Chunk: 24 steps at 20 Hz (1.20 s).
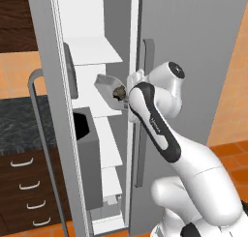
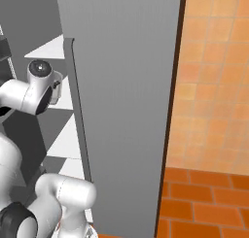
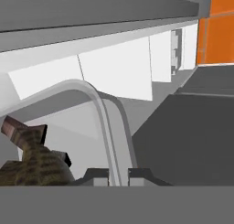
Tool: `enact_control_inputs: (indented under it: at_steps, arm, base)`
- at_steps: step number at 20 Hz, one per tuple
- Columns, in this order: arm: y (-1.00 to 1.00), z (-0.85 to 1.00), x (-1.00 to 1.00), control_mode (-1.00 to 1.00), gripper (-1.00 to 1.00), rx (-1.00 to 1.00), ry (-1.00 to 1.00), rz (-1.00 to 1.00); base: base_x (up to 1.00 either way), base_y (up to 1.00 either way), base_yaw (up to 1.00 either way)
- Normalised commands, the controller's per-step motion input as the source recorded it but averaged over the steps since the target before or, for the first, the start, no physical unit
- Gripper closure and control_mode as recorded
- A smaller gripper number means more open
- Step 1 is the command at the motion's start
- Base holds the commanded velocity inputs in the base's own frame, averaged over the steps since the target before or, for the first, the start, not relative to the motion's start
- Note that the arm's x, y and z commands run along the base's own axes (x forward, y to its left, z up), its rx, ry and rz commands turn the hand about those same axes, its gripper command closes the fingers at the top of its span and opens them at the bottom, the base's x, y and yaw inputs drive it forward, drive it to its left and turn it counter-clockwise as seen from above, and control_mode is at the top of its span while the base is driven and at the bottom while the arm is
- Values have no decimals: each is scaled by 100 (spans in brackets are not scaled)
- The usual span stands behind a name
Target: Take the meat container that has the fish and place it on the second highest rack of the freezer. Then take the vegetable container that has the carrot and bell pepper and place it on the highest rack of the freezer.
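My gripper (image 3: 119,176) is shut on the thin rim of the meat container (image 3: 106,122). The mottled olive-brown fish (image 3: 32,161) lies inside it, to the left of the fingers. In the left base view the pale container (image 1: 103,81) hangs tilted with the fish (image 1: 118,92) in it. It is at the front of the open freezer (image 1: 87,18), below the top white shelf (image 1: 97,52) and above the one under it (image 1: 112,110). The gripper (image 1: 125,100) is mostly hidden behind my forearm. The vegetable container with the carrot and bell pepper is out of view.
The freezer's open door (image 1: 55,134) stands at the left with a grey door bin (image 1: 86,134) and a curved bar handle (image 1: 35,105). A second bar handle (image 1: 145,110) runs down the closed door at the right. Dark drawers (image 1: 22,187) sit beyond. The freezer's grey side (image 2: 126,110) stands near an orange tiled wall (image 2: 214,76).
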Motion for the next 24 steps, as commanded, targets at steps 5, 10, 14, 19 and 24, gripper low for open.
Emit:
enact_control_inputs:
  at_steps: [5, 10, 14, 19, 24]
  arm:
    - [11, 0, 19, -100, 100, -3, 1, -1]
    - [0, -4, 49, -100, 100, -1, 0, 0]
    - [0, -20, 89, -100, 100, 0, 2, 0]
    - [31, -34, 79, -100, 100, -6, 3, 0]
    - [64, -21, 52, -100, 100, -17, 2, 0]
  base:
    - [0, 0, 0]
    - [0, 0, 0]
    - [0, 0, 0]
    - [0, 0, 0]
    - [0, 0, 0]
